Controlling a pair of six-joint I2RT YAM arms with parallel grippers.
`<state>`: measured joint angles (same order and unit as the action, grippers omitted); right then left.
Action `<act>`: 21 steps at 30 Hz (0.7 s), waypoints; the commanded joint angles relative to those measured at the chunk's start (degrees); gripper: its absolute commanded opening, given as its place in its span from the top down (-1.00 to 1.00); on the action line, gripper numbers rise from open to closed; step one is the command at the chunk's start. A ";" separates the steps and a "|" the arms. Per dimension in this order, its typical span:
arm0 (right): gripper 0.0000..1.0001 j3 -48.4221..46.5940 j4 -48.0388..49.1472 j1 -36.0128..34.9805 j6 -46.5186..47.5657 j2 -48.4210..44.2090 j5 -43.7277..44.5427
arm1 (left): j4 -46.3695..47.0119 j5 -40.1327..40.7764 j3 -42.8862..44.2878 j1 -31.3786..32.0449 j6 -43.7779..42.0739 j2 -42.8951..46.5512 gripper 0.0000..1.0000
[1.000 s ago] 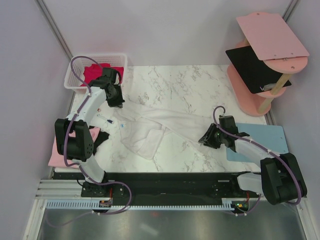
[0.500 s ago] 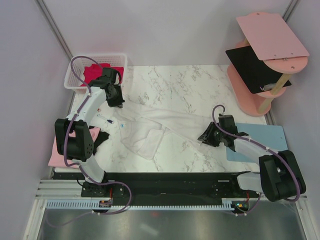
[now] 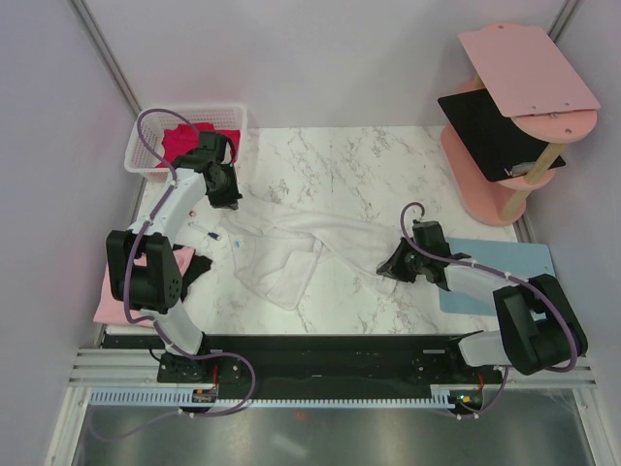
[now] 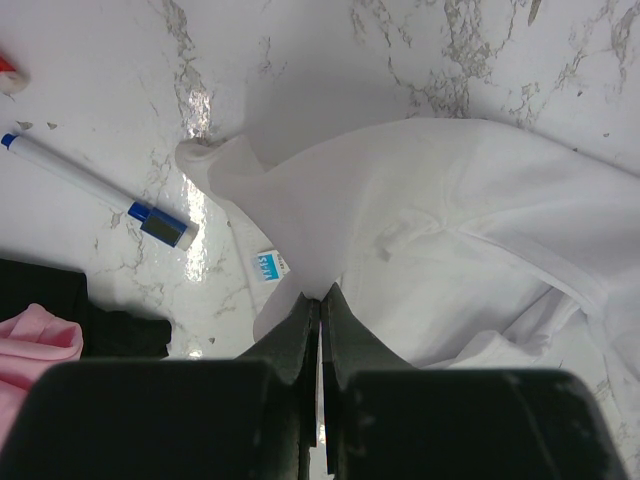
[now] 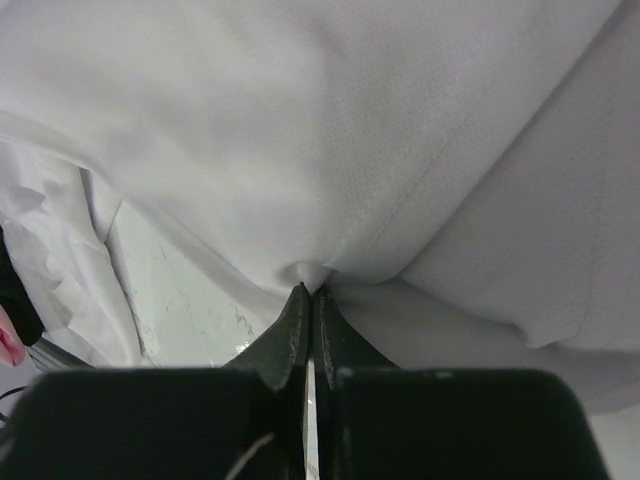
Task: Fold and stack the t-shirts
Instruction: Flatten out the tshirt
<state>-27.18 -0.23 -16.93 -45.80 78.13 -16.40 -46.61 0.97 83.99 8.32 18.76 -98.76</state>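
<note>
A: Where was the white t-shirt?
B: Lying crumpled across the middle of the marble table, partly doubled over itself toward the front. Not folded, not stacked.
A: Grippers?
B: Both pinched on it. The left gripper had a thin fold at the shirt's left end, jaws together with cloth between them. The right gripper was clamped on a small tuck near a hem at the right end, just beside the light-blue mat.
A: Other shirts?
B: The magenta-red t-shirt sat in the white basket at far left. The black t-shirt and pink t-shirt were bunched by the left arm's base.
A: Risks?
B: Both bites looked shallow, my read. Pull the ends apart too hard and one could slip, leaving the shirt in a heap. The right pinch might have held only one layer, so a lift could open the shirt unevenly. Also, a pen lay just beside the left end. Dragged cloth could sweep it along or trap it inside a fold.
</note>
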 commanded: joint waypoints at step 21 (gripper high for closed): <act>1.00 -24.64 -16.89 -1.53 17.31 -15.99 13.05 | 0.91 -2.46 4.86 -0.23 -2.59 15.05 0.96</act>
<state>-42.44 -15.70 -17.91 -35.99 65.56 -7.20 -46.78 0.82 84.01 8.32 18.50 -95.83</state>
